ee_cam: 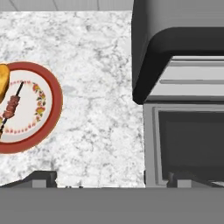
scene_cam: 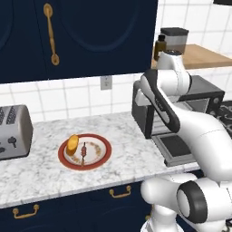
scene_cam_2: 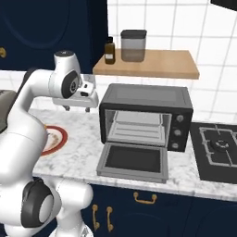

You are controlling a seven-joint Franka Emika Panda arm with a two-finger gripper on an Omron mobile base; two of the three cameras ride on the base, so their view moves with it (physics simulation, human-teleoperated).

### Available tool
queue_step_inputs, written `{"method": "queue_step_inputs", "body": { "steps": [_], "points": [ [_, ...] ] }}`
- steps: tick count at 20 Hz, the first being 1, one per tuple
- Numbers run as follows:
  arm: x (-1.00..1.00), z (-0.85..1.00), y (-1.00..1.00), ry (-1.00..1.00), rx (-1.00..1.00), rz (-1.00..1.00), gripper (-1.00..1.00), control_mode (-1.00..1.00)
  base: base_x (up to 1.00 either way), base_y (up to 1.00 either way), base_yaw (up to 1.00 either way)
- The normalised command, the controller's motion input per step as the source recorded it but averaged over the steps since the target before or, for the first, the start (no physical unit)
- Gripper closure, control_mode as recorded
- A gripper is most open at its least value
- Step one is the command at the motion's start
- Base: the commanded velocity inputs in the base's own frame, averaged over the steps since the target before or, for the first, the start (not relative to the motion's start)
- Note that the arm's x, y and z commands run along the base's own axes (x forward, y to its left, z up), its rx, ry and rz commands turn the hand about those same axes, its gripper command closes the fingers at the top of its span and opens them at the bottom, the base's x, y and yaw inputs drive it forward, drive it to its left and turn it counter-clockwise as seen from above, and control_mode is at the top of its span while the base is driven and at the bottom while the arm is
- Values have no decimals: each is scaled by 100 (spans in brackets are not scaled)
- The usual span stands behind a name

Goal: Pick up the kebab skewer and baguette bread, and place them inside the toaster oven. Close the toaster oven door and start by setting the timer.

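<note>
The kebab skewer and the golden baguette bread lie side by side on a red-rimmed plate. In the hand view the kebab skewer and baguette bread sit at the left edge on that plate. The dark toaster oven stands right of the plate, its toaster oven door dropped open flat on the counter and the wire rack showing. My gripper hangs open and empty above the bare counter between the plate and the toaster oven.
A silver two-slot toaster stands at the counter's left. Above the oven, a wooden shelf carries a grey jar and a brown bottle. A black stove adjoins the oven on the right. Dark blue cabinets hang overhead.
</note>
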Motion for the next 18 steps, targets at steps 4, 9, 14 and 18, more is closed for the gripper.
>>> {"method": "queue_step_inputs", "body": {
  "steps": [4,9,14,18],
  "points": [
    [0,0,0,0,0,0,-100,100,55,2,-1],
    [0,0,0,0,0,0,-100,100,15,12,8],
    [0,0,0,0,0,0,-100,100,10,1,10],
    [0,0,0,0,0,0,-100,100,0,0,0]
  ]
}}
